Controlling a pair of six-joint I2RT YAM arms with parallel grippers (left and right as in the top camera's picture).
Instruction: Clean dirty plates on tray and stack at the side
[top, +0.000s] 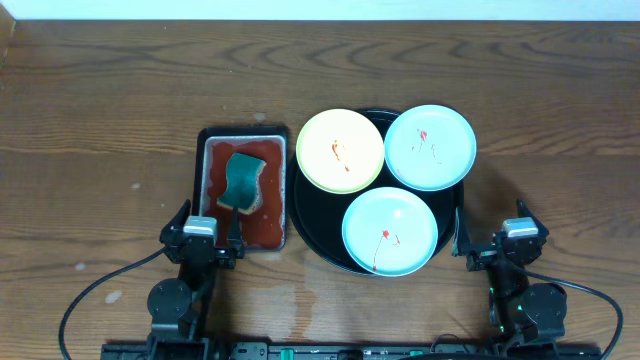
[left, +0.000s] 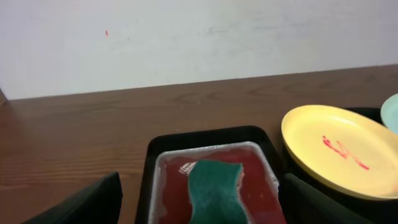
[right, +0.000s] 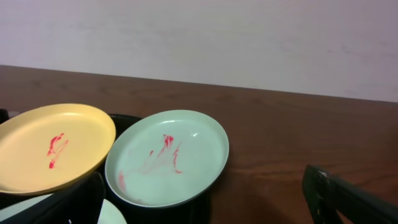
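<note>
Nearest, toward 6 o'clock on the bench (top: 100, 120), the left end effector (left: 202, 179) is seen spread wide with nothing held. It is placed at the near end of a small pan (top: 275, 215) of red liquid. A green sponge (top: 243, 180) is laid in that pan. The right end effector (right: 204, 174) is likewise spread wide and empty, and is set just off the tray (top: 305, 225) at its 4 o'clock.

All three plates are carried on the tray, each marked with red smears. The near mint plate (top: 390, 230) is found at the tray's 6 o'clock. Farther off, the yellow plate (top: 340, 150) is set at 11 o'clock and the far mint plate (top: 430, 147) at 1 o'clock. Both far plates are seen to overhang the rim. The pan is placed just beside the tray at its 9 o'clock.
</note>
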